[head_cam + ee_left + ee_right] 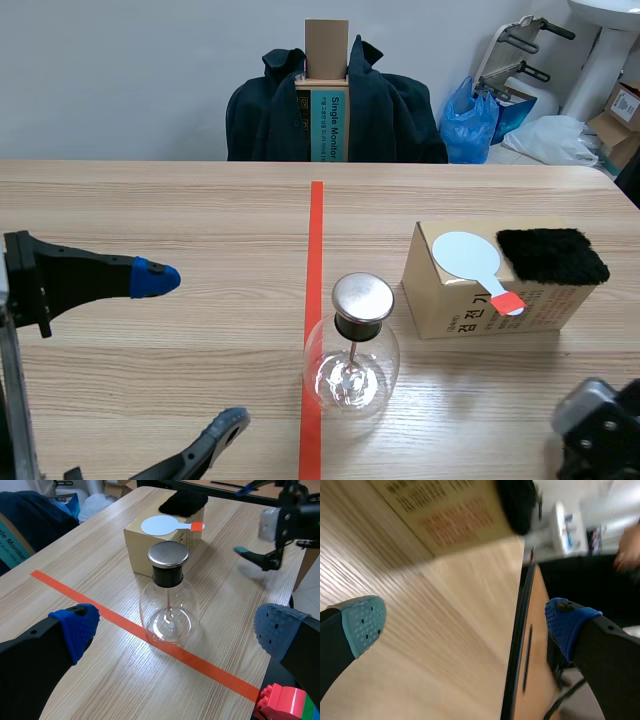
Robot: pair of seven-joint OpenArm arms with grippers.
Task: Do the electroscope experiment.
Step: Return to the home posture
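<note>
Left gripper [190,355] hangs well above the wooden tabletop [150,200], fingers spread wide, nothing btw them. Clear glass flask electroscope [352,350] w/ black neck & round metal cap stands upright just ahead of it, on the orange-red tape line [316,230], apart from both blue pads [75,627]. Right gripper [466,624] is also wide open & empty, low near the tabletop's right edge, w/ the brown cardboard box [440,300] ahead of it. Box sits just beside the flask on the robot's right, not touching it. On top of the box: white round paddle [468,255] w/ orange-red handle tip, & black fuzzy fur pad [552,255], side by side; can't tell if they touch. Dark jacket [390,110] is draped over a chair past the far edge.
</note>
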